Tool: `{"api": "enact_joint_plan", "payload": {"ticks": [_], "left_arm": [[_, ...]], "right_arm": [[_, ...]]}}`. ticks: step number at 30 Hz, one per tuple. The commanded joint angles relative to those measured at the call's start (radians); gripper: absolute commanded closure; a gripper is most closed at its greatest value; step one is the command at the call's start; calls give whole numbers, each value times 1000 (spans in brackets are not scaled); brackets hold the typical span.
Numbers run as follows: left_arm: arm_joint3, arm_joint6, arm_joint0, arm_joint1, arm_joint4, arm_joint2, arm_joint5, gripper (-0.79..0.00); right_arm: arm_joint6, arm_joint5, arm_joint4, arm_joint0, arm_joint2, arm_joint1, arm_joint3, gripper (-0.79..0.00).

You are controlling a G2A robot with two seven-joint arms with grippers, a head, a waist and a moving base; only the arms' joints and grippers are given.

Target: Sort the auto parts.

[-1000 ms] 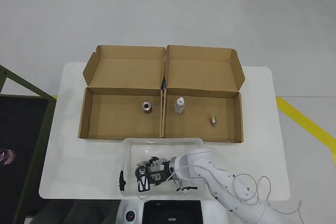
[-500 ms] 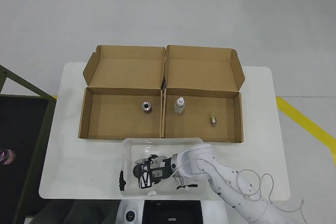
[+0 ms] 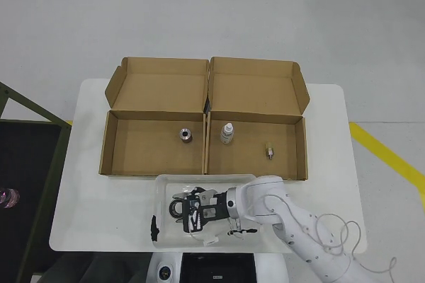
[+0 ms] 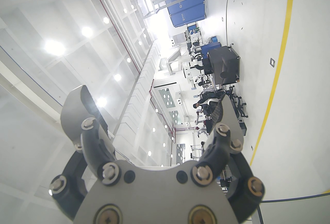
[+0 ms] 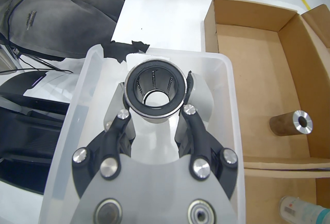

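Right gripper (image 5: 156, 96): clamped on a bearing (image 5: 155, 85), with a finger pressed on each round side. Holding it tight, fingers set narrow around it.

Bearing: a short, fat metal tube with a black ring at the end. Open end turned back at the wrist camera, so easy to look right through the hole to something white below. Long axis running away from that camera, down toward the floor of the bin (image 5: 227, 85). Tilted, not lying flat. Gripped across the tube, not along it. Held inside the bin walls, in the part on the robot's left. Cannot tell if touching the bin floor.

Bin: clear plastic, sitting on the white table (image 3: 319, 205), just on the robot's side of two open boxes. Black scrap (image 5: 126, 48) stuck on the rim, near the bearing.

Left box (image 3: 138, 148): holding one sleeve (image 3: 185, 134), brown with a shiny end and a hole in it, standing on its end.

Right box (image 3: 287, 166): holding a bottle (image 3: 227, 132) and a small bolt (image 3: 269, 151), well apart from each other.

Left gripper (image 4: 150, 101): aimed out across the room, tipped slightly up, fingers spread wide, holding nothing.
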Motion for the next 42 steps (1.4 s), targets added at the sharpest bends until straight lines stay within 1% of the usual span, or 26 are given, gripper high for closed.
{"api": "enact_joint_plan", "payload": {"ticks": [1,9,20,27,31,37,42], "left_arm": [[0,0,0,0,0,0,0,-785],[0,0,0,0,0,0,0,-785],[0,0,0,0,0,0,0,-785],[0,0,0,0,0,0,0,-785],[0,0,0,0,0,0,0,-785],[0,0,0,0,0,0,0,-785],[0,0,0,0,0,0,0,-785]], "right_arm": [[-4,-1,10,-1,10,3,-11,0],[-24,-1,54,10,45,13,-45,0],[-50,33,103,61,75,16,-30,0],[-53,47,123,109,72,13,-10,0],[-58,62,144,151,68,8,26,0],[-48,92,124,197,48,1,45,0],[-48,113,129,232,31,-7,88,0]]}}
